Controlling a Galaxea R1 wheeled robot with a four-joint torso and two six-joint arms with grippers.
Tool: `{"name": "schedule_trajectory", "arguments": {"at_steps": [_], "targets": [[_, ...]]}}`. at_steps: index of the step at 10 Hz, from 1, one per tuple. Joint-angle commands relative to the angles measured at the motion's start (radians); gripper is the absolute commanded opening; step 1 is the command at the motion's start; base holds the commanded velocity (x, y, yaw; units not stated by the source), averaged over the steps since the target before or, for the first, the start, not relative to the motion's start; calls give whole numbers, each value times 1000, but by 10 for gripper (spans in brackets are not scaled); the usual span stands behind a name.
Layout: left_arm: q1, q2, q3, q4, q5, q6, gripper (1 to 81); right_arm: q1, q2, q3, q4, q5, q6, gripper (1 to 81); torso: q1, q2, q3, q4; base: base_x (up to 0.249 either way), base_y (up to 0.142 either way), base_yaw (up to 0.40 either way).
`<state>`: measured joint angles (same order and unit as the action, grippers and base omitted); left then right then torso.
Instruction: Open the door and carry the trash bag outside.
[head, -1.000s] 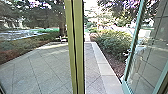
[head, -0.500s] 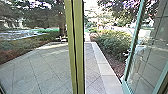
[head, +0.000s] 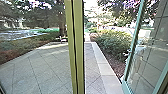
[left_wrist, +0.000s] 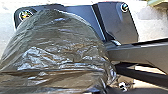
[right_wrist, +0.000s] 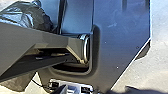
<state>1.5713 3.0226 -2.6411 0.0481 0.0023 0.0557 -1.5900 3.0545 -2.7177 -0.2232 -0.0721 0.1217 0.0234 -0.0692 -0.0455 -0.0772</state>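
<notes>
While daylight fell across the pale ground (left_wrist: 150, 27) beside the robot's base, a trash bag (left_wrist: 60, 55) of dark, thin, see-through plastic loomed large in the left wrist view. It was bulging and crumpled, with bright glints along its folds, and it hid part of the robot's own wide dark plate (left_wrist: 116, 22). Whether bag and plate touched could not be told. The right wrist view showed dark, shiny, wrinkled plastic too, behind the robot's jointed bar (right_wrist: 57, 45). Whether the left gripper was clenched, released or grasping the bag could not be told, nor could the state of the right gripper.

Ahead of the robot, an upright olive-green post (head: 78, 50) rose near the middle of the head view, split by a dark seam. To its right, past a gap, a glass door (head: 147, 50) with a blue-green frame stood open at an angle, a tiled wall showing through or mirrored in its pane.

On both sides of the post stretched stone paving (head: 47, 67), its joints running diagonally. A light border (head: 103, 67) edged it on the right, next to a brown planting bed and a leafy green shrub (head: 112, 42). Farthest off, trees (head: 42, 15) and a bright background closed the view.
</notes>
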Motion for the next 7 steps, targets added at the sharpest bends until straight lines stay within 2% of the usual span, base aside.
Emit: {"name": "schedule_trajectory", "arguments": {"at_steps": [1,6,7], "targets": [[-43,3,1,-1,54,7,10,66,6,-8,59,-43,-47,811,0,0,0,0,0,0,0],[-43,4,1,6,54,9,10,69,11,-16,65,-51,-43,811,0,0,0,0,0,0,0],[-43,4,1,6,54,9,10,67,13,-16,65,-51,-43,811,0,0,0,0,0,-64,0]]}}
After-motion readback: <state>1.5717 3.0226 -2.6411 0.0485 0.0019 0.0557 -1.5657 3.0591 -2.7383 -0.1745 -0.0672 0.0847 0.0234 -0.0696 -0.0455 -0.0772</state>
